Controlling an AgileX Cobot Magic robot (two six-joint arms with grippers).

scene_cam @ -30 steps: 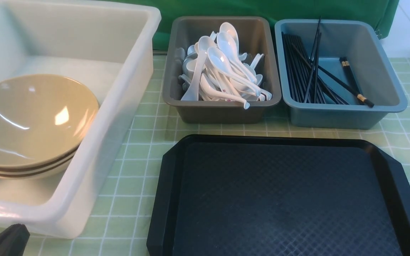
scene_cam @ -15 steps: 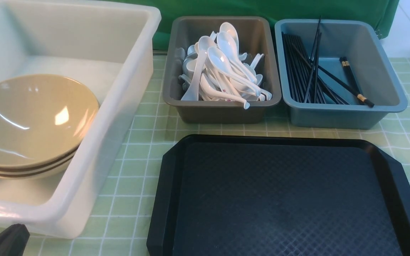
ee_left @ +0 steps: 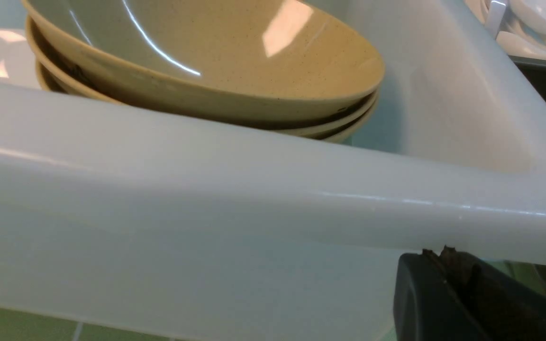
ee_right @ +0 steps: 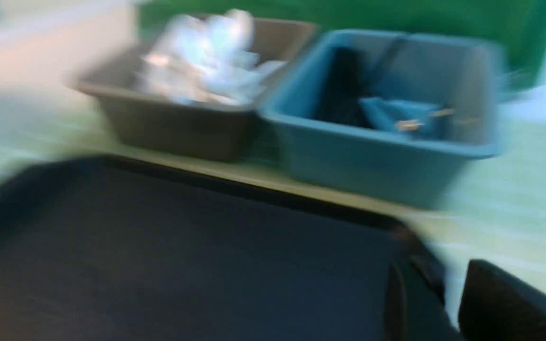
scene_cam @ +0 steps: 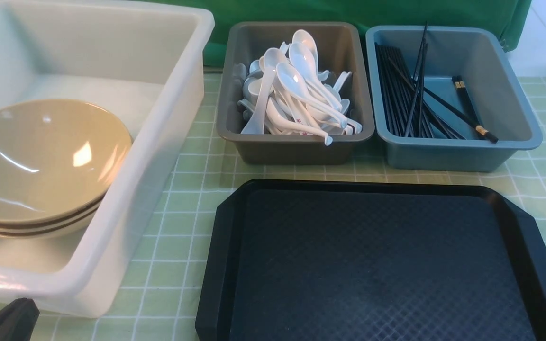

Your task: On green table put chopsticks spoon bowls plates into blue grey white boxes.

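Three tan bowls [scene_cam: 40, 161] stacked in white box [scene_cam: 159, 142], left claw [ee_left: 448, 265] closed beside it, right claw [ee_right: 448, 293] slightly apart, holding nothing

My front camera looks forward and down over the table [scene_cam: 187, 199], taking in all three boxes and the black tray [scene_cam: 377, 265]. My left wrist camera sits low, tight against the white box [ee_left: 206, 203], sharing its bowls [ee_left: 216, 61]. My right wrist view, blurred, faces the grey box [ee_right: 178, 123] and blue box [ee_right: 372, 156] across the tray.
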